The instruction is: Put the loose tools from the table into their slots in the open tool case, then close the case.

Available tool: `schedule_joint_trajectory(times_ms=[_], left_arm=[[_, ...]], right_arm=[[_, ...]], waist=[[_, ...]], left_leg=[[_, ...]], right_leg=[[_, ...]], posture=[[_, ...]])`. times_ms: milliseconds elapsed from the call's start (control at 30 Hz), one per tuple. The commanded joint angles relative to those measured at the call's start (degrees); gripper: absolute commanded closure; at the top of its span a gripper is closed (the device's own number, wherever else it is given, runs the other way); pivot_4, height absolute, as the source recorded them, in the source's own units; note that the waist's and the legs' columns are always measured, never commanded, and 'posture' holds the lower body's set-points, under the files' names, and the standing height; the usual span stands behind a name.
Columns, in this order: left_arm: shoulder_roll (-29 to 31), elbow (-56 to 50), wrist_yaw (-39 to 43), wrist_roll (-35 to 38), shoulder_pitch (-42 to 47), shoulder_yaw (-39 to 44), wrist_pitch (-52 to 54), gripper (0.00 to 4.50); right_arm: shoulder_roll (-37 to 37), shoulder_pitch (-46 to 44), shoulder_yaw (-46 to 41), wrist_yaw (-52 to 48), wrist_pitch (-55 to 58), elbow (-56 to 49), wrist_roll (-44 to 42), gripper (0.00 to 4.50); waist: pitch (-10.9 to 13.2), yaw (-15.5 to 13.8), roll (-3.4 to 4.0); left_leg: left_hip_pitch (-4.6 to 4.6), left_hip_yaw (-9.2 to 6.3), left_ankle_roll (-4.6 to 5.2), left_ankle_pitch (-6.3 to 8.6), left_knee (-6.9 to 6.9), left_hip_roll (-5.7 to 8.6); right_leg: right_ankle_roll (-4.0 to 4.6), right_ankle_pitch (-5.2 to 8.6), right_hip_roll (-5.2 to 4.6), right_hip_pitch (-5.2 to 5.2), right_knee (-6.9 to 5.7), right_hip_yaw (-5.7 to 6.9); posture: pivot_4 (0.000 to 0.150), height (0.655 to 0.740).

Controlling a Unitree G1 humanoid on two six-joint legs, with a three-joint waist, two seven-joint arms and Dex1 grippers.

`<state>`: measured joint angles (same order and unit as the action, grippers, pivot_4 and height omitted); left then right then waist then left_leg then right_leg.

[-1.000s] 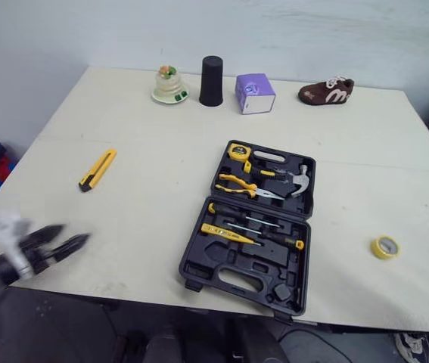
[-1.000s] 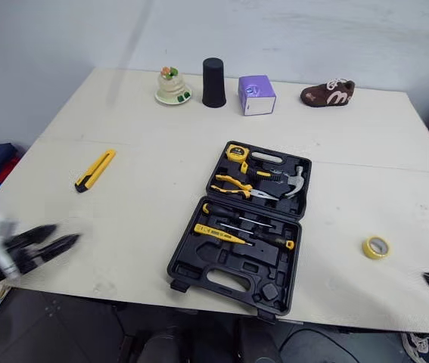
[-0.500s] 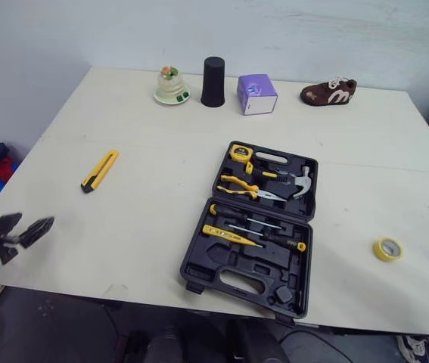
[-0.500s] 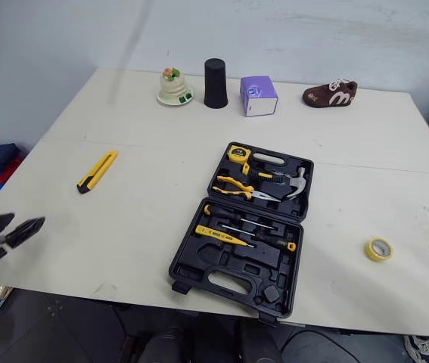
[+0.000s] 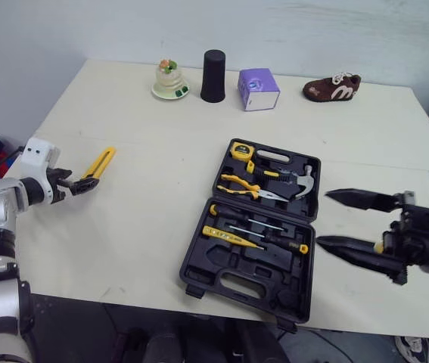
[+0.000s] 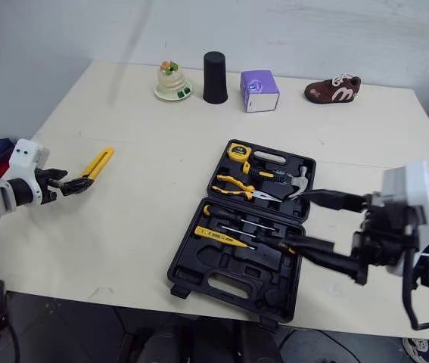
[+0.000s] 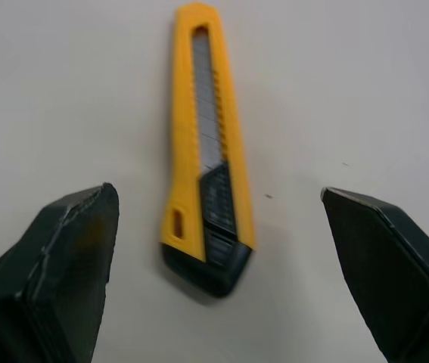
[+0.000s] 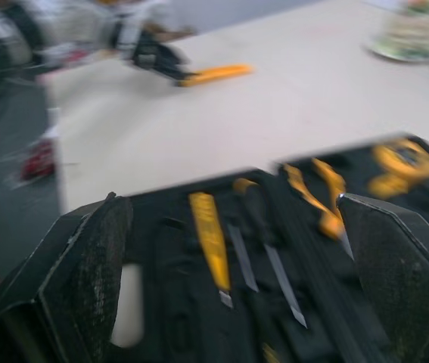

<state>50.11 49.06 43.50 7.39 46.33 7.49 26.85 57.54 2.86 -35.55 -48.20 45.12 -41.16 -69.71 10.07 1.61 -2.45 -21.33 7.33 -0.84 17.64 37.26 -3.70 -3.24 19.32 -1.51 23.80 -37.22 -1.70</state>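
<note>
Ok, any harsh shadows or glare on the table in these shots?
Left eye view: the table is evenly lit with no glare, and the black cup throws only a faint shadow. Left wrist view: the utility knife has just a soft shadow around its black end.

Cream table [image 5: 161,144] spreads beneath both jaws; pale bluish wall [image 5: 85,26] far beyond them; dark floor [image 5: 70,325] below.

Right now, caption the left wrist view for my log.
Open left end effector framing the yellow utility knife lying on the table.
</note>
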Motion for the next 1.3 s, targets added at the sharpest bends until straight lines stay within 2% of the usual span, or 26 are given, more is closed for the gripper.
schedule_joint_trajectory(times_ms=[33, 233, 333, 500, 533, 667, 767, 867, 967, 1067, 1200, 1300], left_arm=[[-0.7, 8.5, 0.6, -3.3, 5.5, -2.4, -4.0, 0.02], [-4.4, 17.3, -0.1, -7.1, 10.5, -5.3, -8.3, 0.02], [-6.3, 19.3, 0.3, -7.9, 11.5, -5.9, -9.9, 0.79], [-6.1, 19.5, 2.0, -8.4, 13.3, -5.7, -11.6, 2.86], [-5.7, 18.9, 2.8, -8.5, 13.6, -5.8, -12.3, 2.98], [-3.9, 12.1, 11.6, -8.0, 13.9, -7.2, -13.0, 2.98], [-2.4, -2.3, 22.6, -5.9, 10.2, -9.5, -12.0, 2.99], [-1.9, -24.1, 32.6, -0.5, 5.3, -12.3, -5.0, 3.0], [-2.6, -37.3, 37.4, 2.9, 3.6, -15.3, 0.3, 3.0], [-6.7, -48.1, 41.8, 5.8, 4.7, -22.0, 4.1, 3.0], [-10.8, -50.6, 42.8, 4.1, 5.8, -28.2, 4.4, 3.0], [-14.5, -50.1, 42.9, 1.3, 7.2, -34.3, 3.1, 3.0]], right_arm=[[0.1, -4.5, 4.3, 3.1, -1.3, -1.7, -1.6, 0.0], [-1.2, -9.4, 10.1, 6.5, -1.9, -2.1, -0.3, 0.0], [-0.9, -9.5, 11.2, 6.8, -2.0, -2.4, 0.7, 0.0], [-0.8, -8.7, 10.6, 7.8, -1.9, -3.0, 0.3, 0.0], [-0.9, -8.2, 10.2, 8.1, -1.8, -3.2, 0.2, 0.0], [-0.9, -4.6, 7.6, 9.0, -1.5, -4.3, -0.4, 0.0], [-1.0, -1.2, 4.7, 9.9, -1.2, -5.2, -1.4, 0.0], [0.1, 1.2, 0.1, 10.5, -0.5, -5.2, -3.6, 0.0], [1.0, 4.3, -4.5, 10.2, 0.8, -5.3, -4.7, 0.0], [0.9, 10.8, -11.0, 9.3, 3.2, -7.1, -6.9, 0.0], [0.6, 17.3, -15.2, 9.1, 4.8, -9.9, -9.2, 0.0], [-2.3, 24.6, -16.6, 9.2, 5.4, -12.3, -9.1, 0.0]], waist=[[0.0, 0.1, -0.02], [0.0, -0.2, -0.06], [0.0, -0.6, -0.06], [0.0, -0.9, -0.06], [0.0, -0.9, -0.06], [0.0, -0.9, -0.07], [0.0, -0.9, -0.14], [0.0, -0.8, -0.12], [0.0, -1.0, -0.12], [0.0, -1.5, -0.12], [0.0, -1.3, -0.1], [0.0, -0.8, -0.1]], left_leg=[[0.02, 0.06, 0.06, 0.03, 0.06, 0.01], [-0.01, 0.06, 0.14, 0.07, 0.34, 0.01], [0.0, 0.02, 0.14, 0.07, 0.44, 0.01], [0.04, -0.01, 0.42, 0.22, 0.68, 0.01], [0.04, -0.03, 0.42, 0.22, 0.7, 0.01], [0.0, -0.06, 0.41, 0.21, 0.7, 0.0], [-0.1, -0.08, 0.23, 0.11, 0.7, -0.03], [-0.11, -0.04, 0.14, 0.06, 0.7, -0.01], [-0.07, -0.05, 0.16, 0.07, 0.7, -0.01], [-0.03, -0.13, 0.14, 0.05, 0.76, -0.01], [0.05, -0.22, 0.21, 0.01, 0.77, 0.03], [0.12, -0.26, 0.41, 0.02, 0.76, 0.05]], right_leg=[[-0.05, -0.03, -0.02, -0.02, 0.0, -0.05], [-0.1, -0.05, -0.05, -0.02, -0.2, -0.05], [-0.1, -0.05, -0.06, -0.03, -0.31, -0.02], [-0.11, -0.06, -0.08, -0.08, -0.55, -0.03], [-0.12, -0.08, -0.08, -0.09, -0.58, -0.03], [-0.12, -0.08, -0.07, -0.07, -0.6, 0.0], [-0.1, -0.07, -0.05, -0.01, -0.56, 0.02], [-0.07, -0.05, -0.09, -0.05, -0.52, -0.04], [-0.07, -0.05, -0.09, -0.14, -0.49, -0.05], [-0.08, -0.06, -0.01, -0.2, -0.48, -0.05], [-0.21, -0.12, 0.08, -0.34, -0.49, -0.15], [-0.28, -0.17, 0.14, -0.37, -0.54, -0.24]], posture=[[0.15, 0.7383], [0.15, 0.7383], [0.15, 0.7383], [0.15, 0.7383], [0.15, 0.7383], [0.15, 0.7383], [0.15, 0.7383], [0.15, 0.7383], [0.15, 0.7383], [0.15, 0.7383], [0.15, 0.7383], [0.15, 0.7383]])
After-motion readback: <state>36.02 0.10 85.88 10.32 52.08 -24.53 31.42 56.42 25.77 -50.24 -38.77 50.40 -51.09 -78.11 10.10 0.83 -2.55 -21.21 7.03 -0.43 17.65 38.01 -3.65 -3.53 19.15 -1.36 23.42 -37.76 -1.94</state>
